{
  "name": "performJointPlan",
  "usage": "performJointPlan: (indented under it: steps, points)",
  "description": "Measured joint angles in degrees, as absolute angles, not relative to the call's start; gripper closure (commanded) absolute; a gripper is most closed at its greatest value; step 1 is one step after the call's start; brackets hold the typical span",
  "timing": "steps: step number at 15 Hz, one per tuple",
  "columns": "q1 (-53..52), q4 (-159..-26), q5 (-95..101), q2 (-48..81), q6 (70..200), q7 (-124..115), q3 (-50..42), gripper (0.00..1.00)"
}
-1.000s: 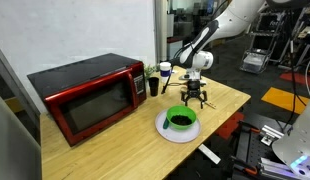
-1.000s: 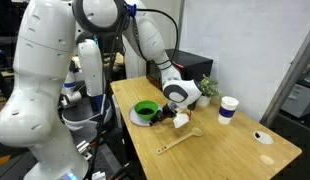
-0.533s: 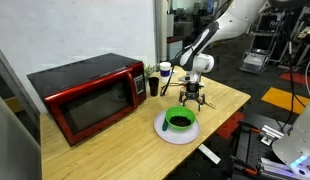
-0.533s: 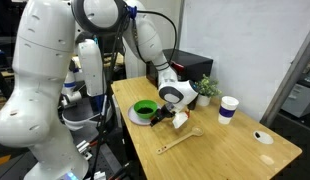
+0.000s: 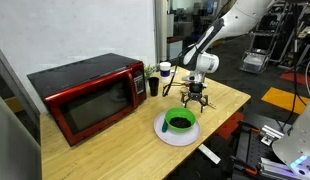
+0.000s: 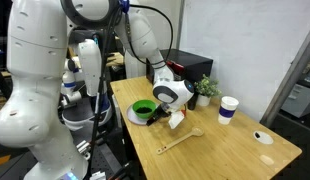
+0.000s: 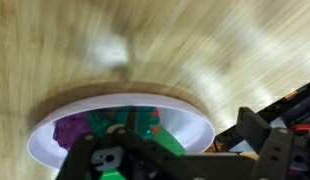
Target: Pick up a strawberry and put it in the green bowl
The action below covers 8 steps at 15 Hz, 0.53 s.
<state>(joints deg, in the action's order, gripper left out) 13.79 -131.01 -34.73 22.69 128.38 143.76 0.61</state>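
Two cups stand toward the back of the pale wooden surface [image 5: 115, 150] in an exterior view: a dark cup [image 5: 153, 86] and a white cup [image 5: 165, 69] beside it. The glossy red microwave oven [image 5: 85, 95] fills the far side, well apart from the flat white round plate [image 5: 163, 133]. The small round bright green bowl [image 5: 180, 120] sits on that plate. The hand [image 5: 195, 103] hangs above the surface just behind the bowl, between it and the cups. Its fingers are wide apart.

From the opposite side, in an exterior view, a large white robot body [image 6: 40, 90] blocks the near edge. The hand [image 6: 173, 115] hangs just beside the green bowl [image 6: 145, 109]. A pale wooden spoon [image 6: 180, 140] lies on the surface [image 6: 235, 150] near it. A white paper cup [image 6: 228, 108] and a small potted plant [image 6: 205, 88] stand farther back.

The wrist view is blurred. The dark fingers [image 7: 265, 140] cross in front of the green bowl [image 7: 145, 122], which sits on the plate [image 7: 195, 108] with something purple [image 7: 70, 130] next to it. The strawberry cannot be made out in any view.
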Motion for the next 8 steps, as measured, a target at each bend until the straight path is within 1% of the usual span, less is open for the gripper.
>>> performJointPlan:
  steps: [5,8]
  points:
    - [14.3,-135.1,-38.7,16.4,128.3,147.3,-0.1,0.0]
    - [14.3,-135.5,-40.0,15.2,127.9,147.6,-0.4,0.0]
